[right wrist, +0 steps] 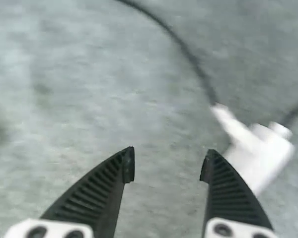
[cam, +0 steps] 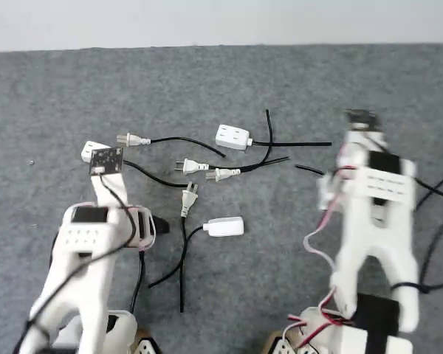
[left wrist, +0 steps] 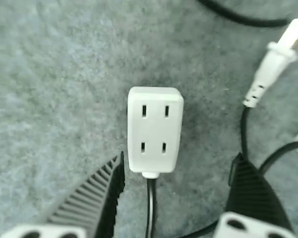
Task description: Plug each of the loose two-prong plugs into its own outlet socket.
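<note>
Left hand (left wrist: 179,163) open, nothing gripped. The cord end of a white outlet socket (left wrist: 155,130) sits between its fingers, nearer one of them, face up on the grey worktop (left wrist: 49,74) with four slots showing. A white two-prong plug (left wrist: 270,64) on black cord lies off that hand's other finger. Between the two hands are loose plugs (cam: 192,167), a second socket (cam: 233,136) and a third socket (cam: 225,226). Right hand (right wrist: 170,153) open, holding nothing. A blurred white piece (right wrist: 258,144) lies just beside one finger; can't tell if it's a plug or a socket.

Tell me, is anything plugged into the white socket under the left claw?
Empty. All four slots on the outlet socket are bare, and the nearest plug lies off to one side, not touching it.
</note>
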